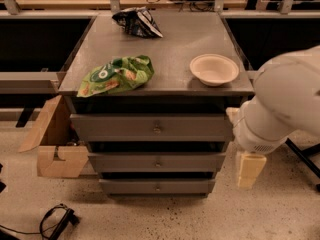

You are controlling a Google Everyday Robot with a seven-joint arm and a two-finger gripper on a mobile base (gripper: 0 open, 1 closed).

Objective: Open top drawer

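The top drawer (150,128) is the widest of three grey drawer fronts in the cabinet, right under the grey tabletop (175,44). Its small round metallic knob (157,129) sits at the centre, and the front looks pushed in. My white arm (285,99) comes in from the right, beside the cabinet's right edge. The cream gripper (250,169) hangs below it, right of the middle drawer (156,162) and lower than the top drawer's knob. It touches no drawer. The bottom drawer (157,186) is the narrowest.
On the tabletop lie a green chip bag (116,75), a black snack bag (136,22) at the back and a white bowl (214,69) at the right. An open cardboard box (56,144) stands left of the cabinet. A black cable (56,221) lies on the floor.
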